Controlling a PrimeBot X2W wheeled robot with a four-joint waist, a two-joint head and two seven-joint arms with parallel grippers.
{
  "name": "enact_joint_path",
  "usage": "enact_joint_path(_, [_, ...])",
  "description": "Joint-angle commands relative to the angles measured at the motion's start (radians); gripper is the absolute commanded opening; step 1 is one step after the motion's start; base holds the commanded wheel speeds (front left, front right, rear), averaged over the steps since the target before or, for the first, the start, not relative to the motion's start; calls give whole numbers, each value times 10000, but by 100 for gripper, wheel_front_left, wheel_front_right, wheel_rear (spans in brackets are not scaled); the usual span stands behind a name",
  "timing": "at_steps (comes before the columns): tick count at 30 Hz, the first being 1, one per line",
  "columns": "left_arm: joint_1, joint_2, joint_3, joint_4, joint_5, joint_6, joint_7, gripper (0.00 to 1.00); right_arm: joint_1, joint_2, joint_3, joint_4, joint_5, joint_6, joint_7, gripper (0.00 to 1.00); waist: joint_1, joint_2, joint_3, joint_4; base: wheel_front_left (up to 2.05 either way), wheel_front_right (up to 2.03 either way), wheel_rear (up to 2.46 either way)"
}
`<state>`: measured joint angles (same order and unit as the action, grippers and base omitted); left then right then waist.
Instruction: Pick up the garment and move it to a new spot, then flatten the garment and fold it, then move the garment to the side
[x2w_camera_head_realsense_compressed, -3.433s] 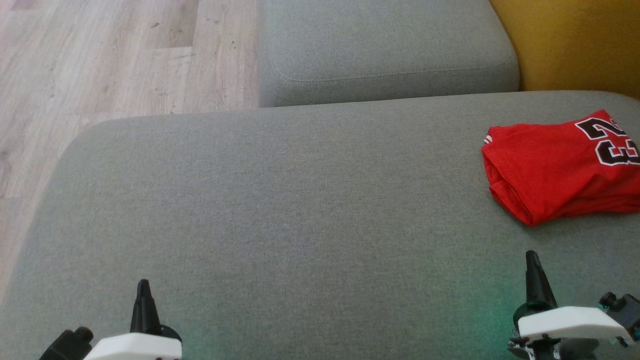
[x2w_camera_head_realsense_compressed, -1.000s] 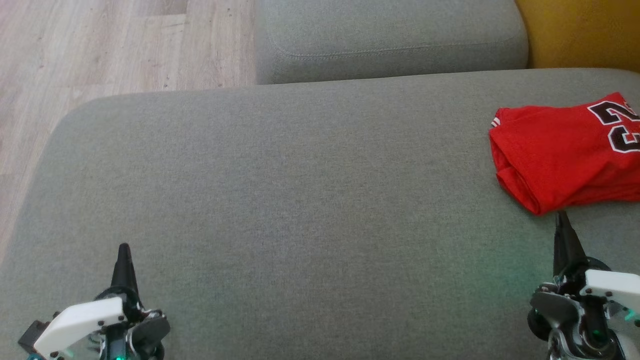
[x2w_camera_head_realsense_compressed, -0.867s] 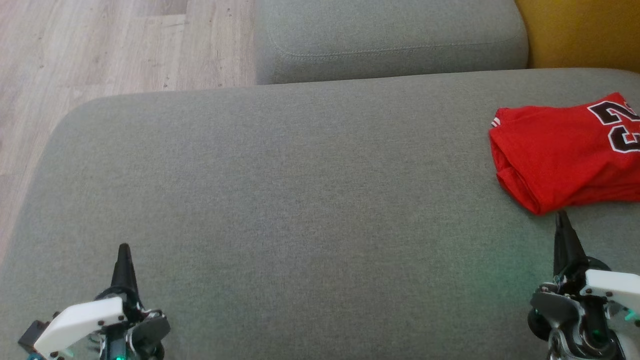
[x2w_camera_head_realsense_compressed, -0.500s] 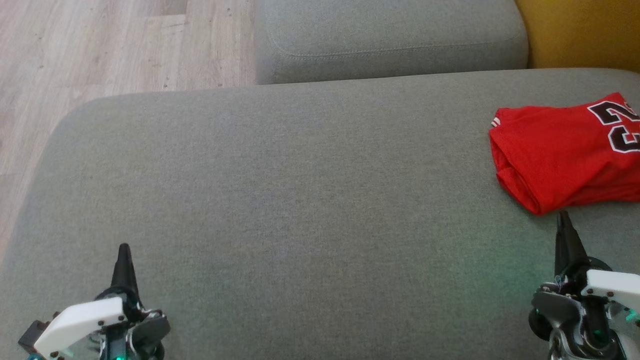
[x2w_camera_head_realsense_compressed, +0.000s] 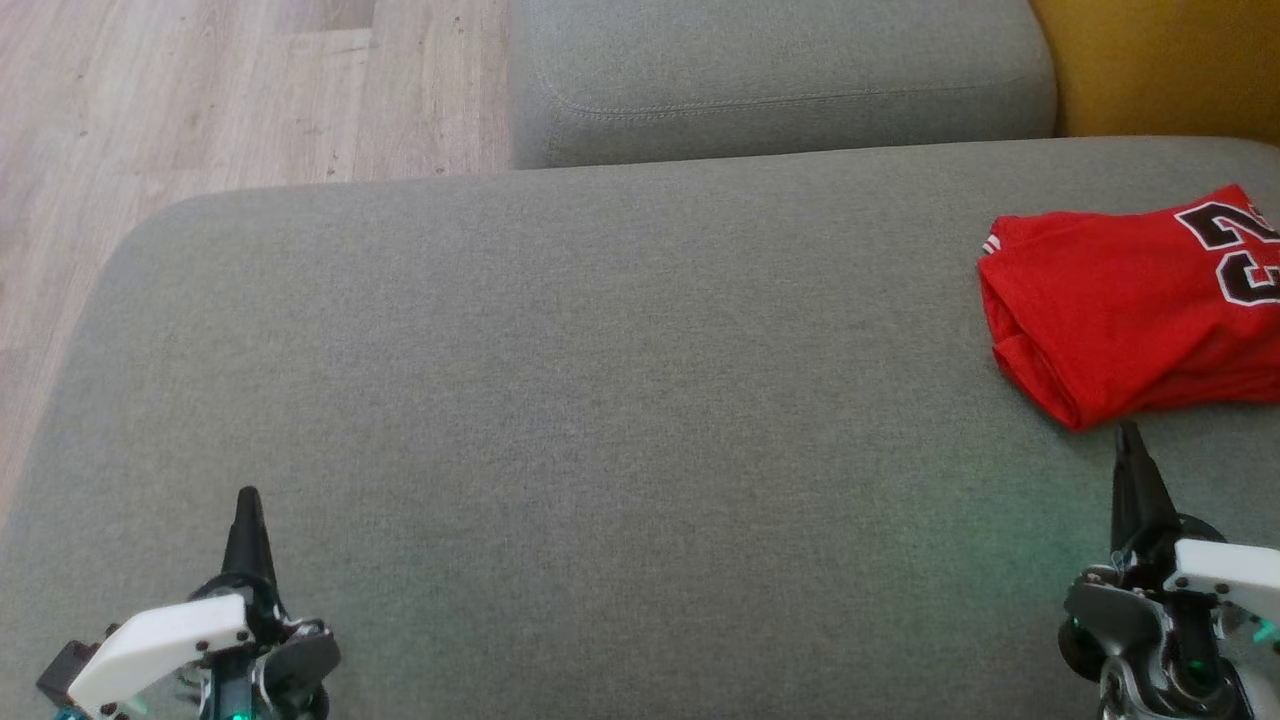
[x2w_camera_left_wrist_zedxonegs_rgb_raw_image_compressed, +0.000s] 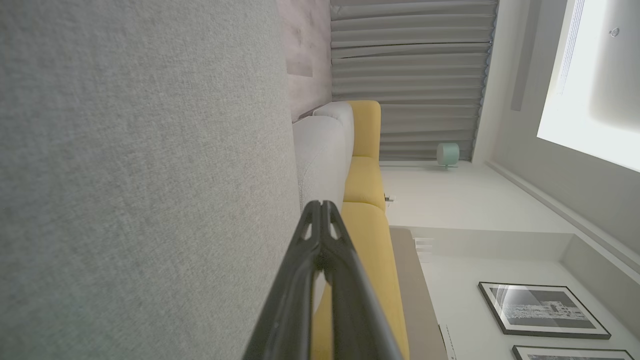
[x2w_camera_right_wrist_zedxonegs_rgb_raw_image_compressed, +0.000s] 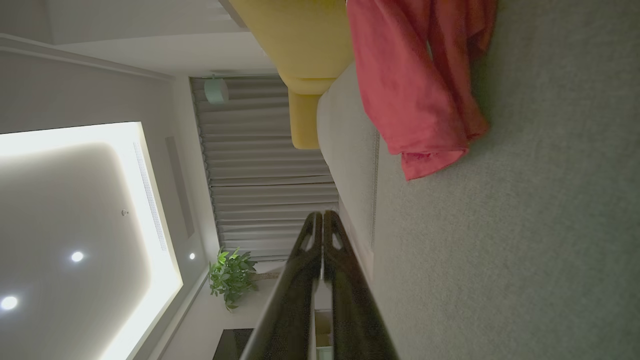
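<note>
A folded red jersey (x2w_camera_head_realsense_compressed: 1130, 310) lies on the far right of a broad grey seat cushion (x2w_camera_head_realsense_compressed: 600, 400). Its black, white-edged number is cut off by the right border of the head view. The layers at its near-left corner are bunched and rounded rather than crisp. The right gripper (x2w_camera_head_realsense_compressed: 1128, 432) sits at the lower right with its two dark fingers pressed together into a single point, gripping nothing. That point is just beside the jersey's near edge, with a thin strip of grey fabric between them. In the right wrist view the jersey lies ahead of the clenched fingers, apart from them. The left gripper (x2w_camera_head_realsense_compressed: 247, 495) rests at the lower left, well apart from the jersey. It too is clenched and empty, its fingers meeting tip to tip over bare cushion. Beyond the seat, a second grey cushion (x2w_camera_head_realsense_compressed: 780, 80) butts against its far edge, with a yellow cushion (x2w_camera_head_realsense_compressed: 1160, 60) to the right and wooden floor (x2w_camera_head_realsense_compressed: 200, 100) to the left. Pleated curtains (x2w_camera_left_wrist_zedxonegs_rgb_raw_image_compressed: 410, 75) and framed pictures (x2w_camera_left_wrist_zedxonegs_rgb_raw_image_compressed: 542, 310) appear in the left wrist view, and a potted plant (x2w_camera_right_wrist_zedxonegs_rgb_raw_image_compressed: 231, 277) in the right wrist view.
</note>
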<state>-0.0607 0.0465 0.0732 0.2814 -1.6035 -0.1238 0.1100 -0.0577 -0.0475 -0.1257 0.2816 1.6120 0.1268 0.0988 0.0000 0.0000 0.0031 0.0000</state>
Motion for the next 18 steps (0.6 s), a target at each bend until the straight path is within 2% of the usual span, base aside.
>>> enact_joint_path(1, [-473,37,404,-361,-53,-69,31,0,-495,-91,200,-372,33,39,79,0,0,0,0,0,0,0,0])
enact_joint_path(18, [-473,37,404,-361,-53,-69,31,0,-497,-77,179,-371,16,39,95,0,0,0,0,0,0,0,0])
